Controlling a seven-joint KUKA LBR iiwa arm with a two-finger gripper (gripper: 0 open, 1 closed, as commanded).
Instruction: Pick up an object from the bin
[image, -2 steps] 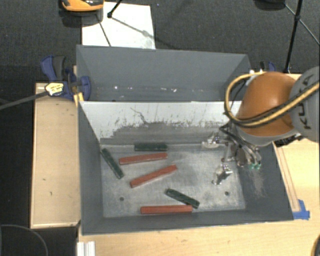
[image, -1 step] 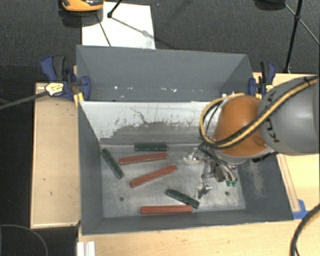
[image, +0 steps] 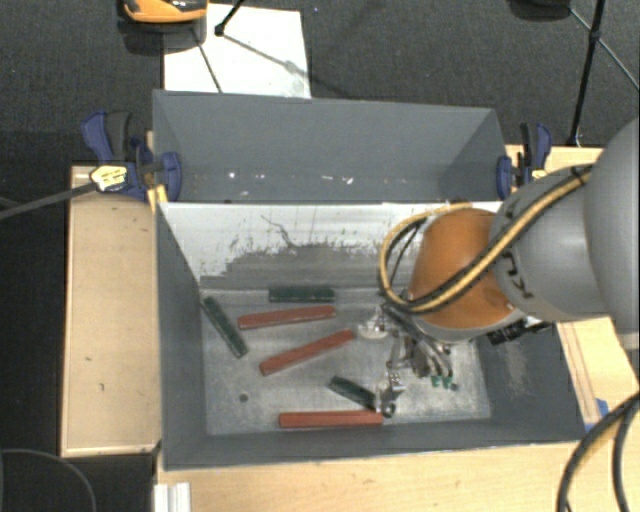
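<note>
Dark green stick (image: 350, 389) just view-left of your tool (image: 389, 399), its near end hidden; tool's spread: you cannot tell.

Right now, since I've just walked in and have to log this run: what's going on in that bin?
A robot arm reaches into the grey bin from the right. Its pincer sits low over the floor at the right end of a short dark green stick. Whether it has a grip on that stick cannot be told. A long red-brown stick lies just in front of it. The other sticks, red-brown and dark green, lie spread out to the left, apart from the pincer.
</note>
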